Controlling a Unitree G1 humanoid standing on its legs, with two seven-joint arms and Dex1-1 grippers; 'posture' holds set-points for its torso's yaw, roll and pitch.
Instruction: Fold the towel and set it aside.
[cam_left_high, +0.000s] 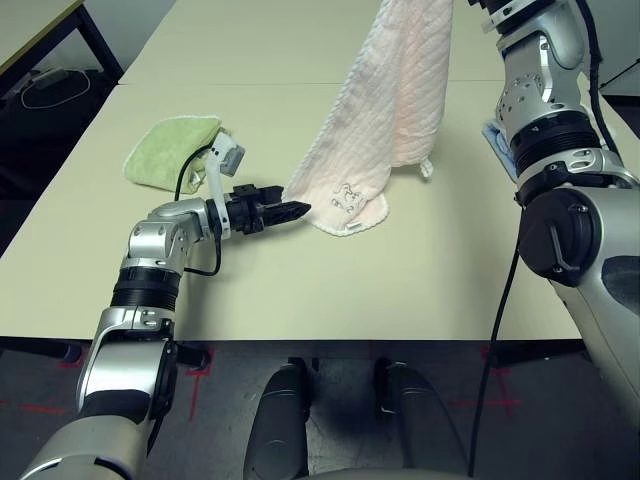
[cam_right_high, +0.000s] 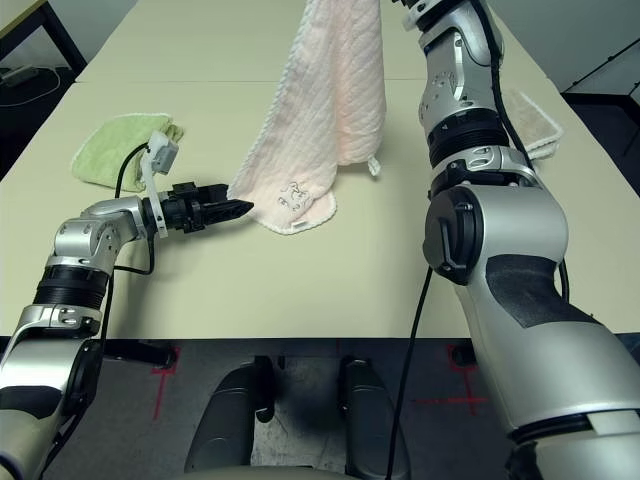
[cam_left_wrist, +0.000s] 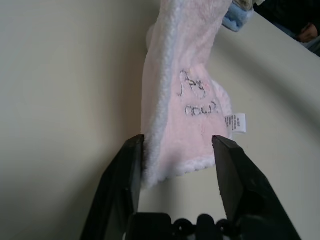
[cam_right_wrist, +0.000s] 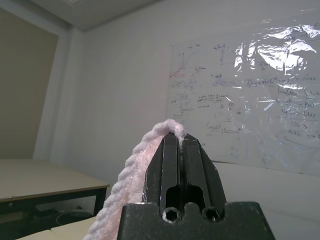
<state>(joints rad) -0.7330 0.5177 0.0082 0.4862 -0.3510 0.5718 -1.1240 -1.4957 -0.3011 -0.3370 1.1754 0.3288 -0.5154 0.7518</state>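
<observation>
pink towel hanging from the raised right gripper, left gripper reaching for its low corner

the towel (cam_left_high: 375, 120) is dangling over the table (cam_left_high: 420, 290), its bottom hem touching down; the right gripper (cam_right_wrist: 179, 142) is pinching its top edge shut. the left gripper (cam_left_wrist: 176, 150) is straddling the stitched corner, jaws partly apart, gripping nothing. it looks soft, light and floppy, best taken at the edging. a green towel (cam_left_high: 172, 148) is lying well aside, blocking nothing

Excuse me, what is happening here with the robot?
The robot is working on a pink towel. Its right gripper, raised high, is shut on the towel's top edge, so the towel hangs down with its lower end resting on the table. The left gripper, low over the table, has its fingers on either side of the towel's lower corner, not yet closed on it. A folded green towel lies to the left.
</observation>
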